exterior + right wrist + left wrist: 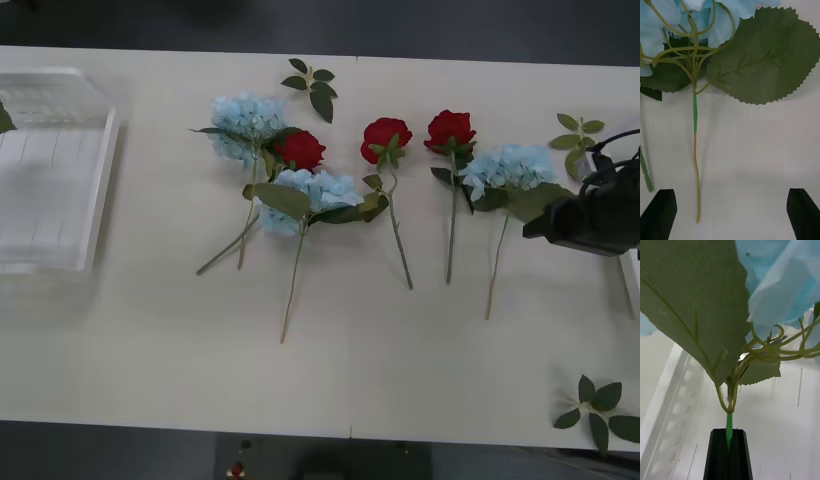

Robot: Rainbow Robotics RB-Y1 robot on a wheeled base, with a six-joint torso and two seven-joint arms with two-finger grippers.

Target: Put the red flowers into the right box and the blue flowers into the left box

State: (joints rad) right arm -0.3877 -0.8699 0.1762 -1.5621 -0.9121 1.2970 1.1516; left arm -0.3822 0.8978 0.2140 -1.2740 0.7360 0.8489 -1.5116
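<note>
Currently the left claw point(729, 453) is clamped on the green stem of a blue flower point(786, 288), held upright over the slotted floor of the left box point(670, 405); gripping high on the stem, just under the branches, keeps the bloom and broad leaf clear of the fingers for a drop into the tray.

Right claw point(730, 213) hangs spread wide over the bench point(150, 340), straddling the stem of the rightmost blue flower point(512, 165), likely lining up a stem grasp.

On the bench: three red flowers point(385, 135) and three more blue flowers point(245, 118), stems overlapping at the left group. Left box point(95, 200) sits at the bench's left end.

Right box: a thin edge at far right, judged.
</note>
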